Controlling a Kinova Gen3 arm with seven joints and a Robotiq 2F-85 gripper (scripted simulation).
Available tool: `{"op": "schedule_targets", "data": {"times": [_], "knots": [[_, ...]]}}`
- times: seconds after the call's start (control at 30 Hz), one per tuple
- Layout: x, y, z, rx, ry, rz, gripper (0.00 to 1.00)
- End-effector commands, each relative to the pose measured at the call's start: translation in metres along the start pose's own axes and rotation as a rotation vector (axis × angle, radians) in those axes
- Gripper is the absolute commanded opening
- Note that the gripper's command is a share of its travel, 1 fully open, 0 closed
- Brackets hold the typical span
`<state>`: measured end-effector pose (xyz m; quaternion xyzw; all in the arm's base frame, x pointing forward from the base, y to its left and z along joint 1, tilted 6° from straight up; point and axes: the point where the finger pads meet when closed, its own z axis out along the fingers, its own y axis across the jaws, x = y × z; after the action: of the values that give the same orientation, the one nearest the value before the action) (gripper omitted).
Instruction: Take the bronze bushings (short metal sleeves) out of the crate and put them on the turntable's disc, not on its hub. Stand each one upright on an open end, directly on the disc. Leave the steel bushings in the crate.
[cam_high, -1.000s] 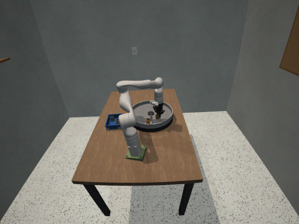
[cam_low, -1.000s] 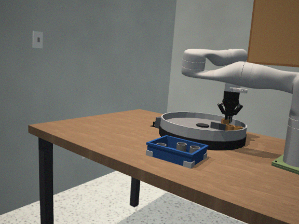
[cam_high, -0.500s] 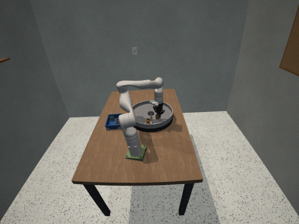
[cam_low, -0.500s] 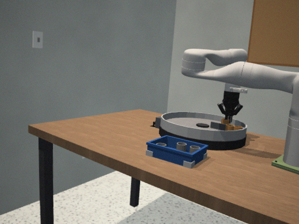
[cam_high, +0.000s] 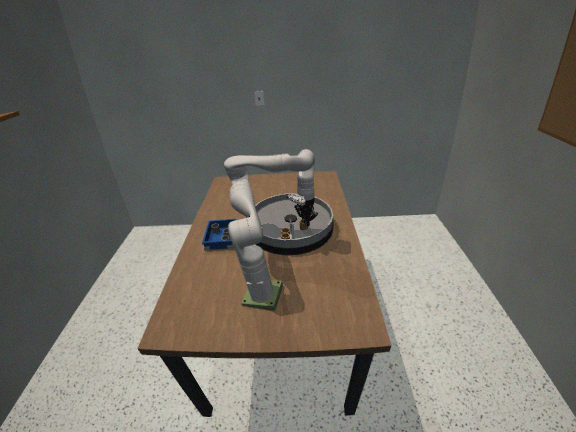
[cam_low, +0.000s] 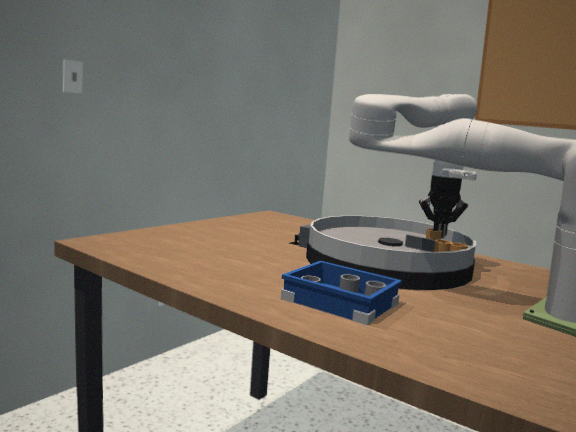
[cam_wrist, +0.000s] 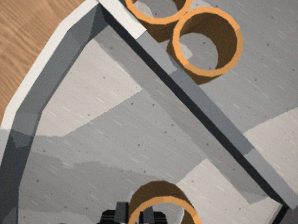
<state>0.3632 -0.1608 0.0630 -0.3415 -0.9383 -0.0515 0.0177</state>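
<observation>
With its jaws drawn narrow on the wall of one bronze bushing (cam_high: 303, 226) (cam_low: 433, 234) (cam_wrist: 165, 201), one finger inside the bore and one outside, the gripper (cam_high: 305, 220) (cam_low: 440, 230) (cam_wrist: 134, 213) holds it upright over the turntable's disc (cam_high: 275, 209) (cam_low: 350, 234) (cam_wrist: 110, 150); whether it touches down I cannot tell. Two more bronze bushings stand upright across the divider (cam_high: 292, 230) (cam_low: 420, 243) (cam_wrist: 200, 102), while three steel bushings show in the blue crate (cam_high: 205, 236) (cam_low: 325, 300).

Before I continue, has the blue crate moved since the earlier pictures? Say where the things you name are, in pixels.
No. In the top view, the blue crate (cam_high: 216, 245) (cam_low: 325, 299) keeps its place relative to the green base plate (cam_high: 276, 297) (cam_low: 537, 316).
</observation>
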Motion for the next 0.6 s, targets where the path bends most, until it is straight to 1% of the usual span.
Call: {"op": "schedule_targets", "data": {"times": [0.0,0.57], "knots": [[-0.0006,-0.0005,0.0019,0.002,-0.005,-0.01,0.0],[-0.0006,-0.0006,0.0065,0.002,-0.005,-0.01,0.0]]}}
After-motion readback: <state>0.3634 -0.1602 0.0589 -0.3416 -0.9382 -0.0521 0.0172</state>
